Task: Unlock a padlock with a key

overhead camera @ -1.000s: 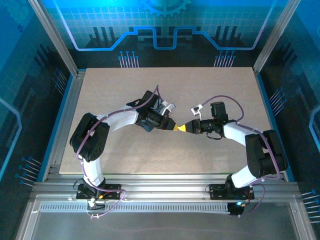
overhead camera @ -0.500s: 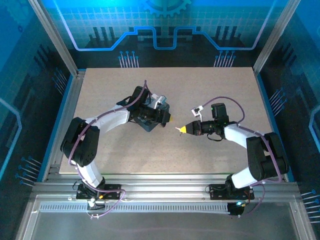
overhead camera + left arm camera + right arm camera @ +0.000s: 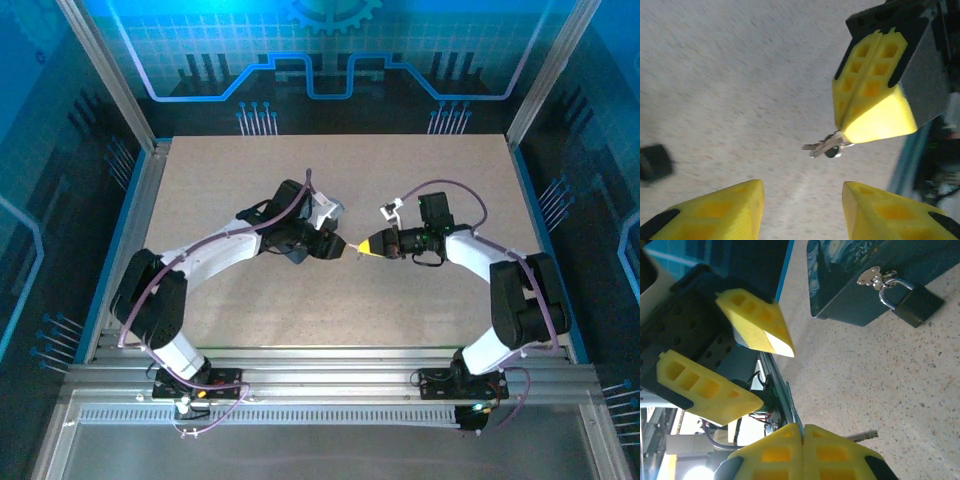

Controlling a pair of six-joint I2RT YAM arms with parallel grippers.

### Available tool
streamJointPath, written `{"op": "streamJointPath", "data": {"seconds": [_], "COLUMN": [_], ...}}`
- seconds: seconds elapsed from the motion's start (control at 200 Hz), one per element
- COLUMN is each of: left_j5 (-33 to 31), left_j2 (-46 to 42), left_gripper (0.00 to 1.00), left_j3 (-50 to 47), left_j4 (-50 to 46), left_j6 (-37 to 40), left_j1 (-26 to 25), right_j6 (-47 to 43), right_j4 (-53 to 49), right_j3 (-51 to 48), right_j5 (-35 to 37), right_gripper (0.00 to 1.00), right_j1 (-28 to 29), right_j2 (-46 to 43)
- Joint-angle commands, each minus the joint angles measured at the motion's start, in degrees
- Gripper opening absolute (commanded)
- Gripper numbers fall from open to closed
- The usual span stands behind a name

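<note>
Padlock (image 3: 916, 305) shackled to hasp (image 3: 871, 276) on tin (image 3: 850, 280) wall, body on table (image 3: 880, 380) just beside tin, key (image 3: 822, 146) clamped in right gripper (image 3: 841, 134) near tin, left gripper (image 3: 775, 377) facing it, fingers apart

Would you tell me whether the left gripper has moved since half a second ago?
Yes. Seen from above, the left gripper has swung right and slightly toward the near edge of the table, nearly closing the gap to the right gripper.
</note>
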Motion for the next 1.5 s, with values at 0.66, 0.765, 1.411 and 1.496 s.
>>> {"op": "streamJointPath", "data": {"seconds": [0.66, 0.765, 1.411, 1.496], "left_j5": [-20.64, -20.45, -20.07, -19.48], "left_j2": [-4.35, -3.51, -4.33, -4.79], "left_gripper": [0.49, 0.46, 0.38, 0.37], "left_j3": [-21.49, -21.21, -20.19, -20.12], "left_j4": [43.74, 43.37, 33.24, 33.14], "left_j6": [61.22, 61.88, 66.14, 65.29], "left_j1": [-8.58, -8.94, -8.93, -9.03], "right_j6": [3.0, 3.3, 2.22, 1.69], "right_j4": [-17.18, -17.15, -21.06, -22.2], "right_j3": [8.9, 9.47, 12.46, 12.69], "right_j5": [1.68, 1.93, 3.08, 5.14], "right_gripper": [0.0, 0.0, 0.0, 0.0], "right_j1": [2.89, 3.46, 3.51, 3.13], "right_j2": [5.15, 5.61, 7.39, 7.38]}}
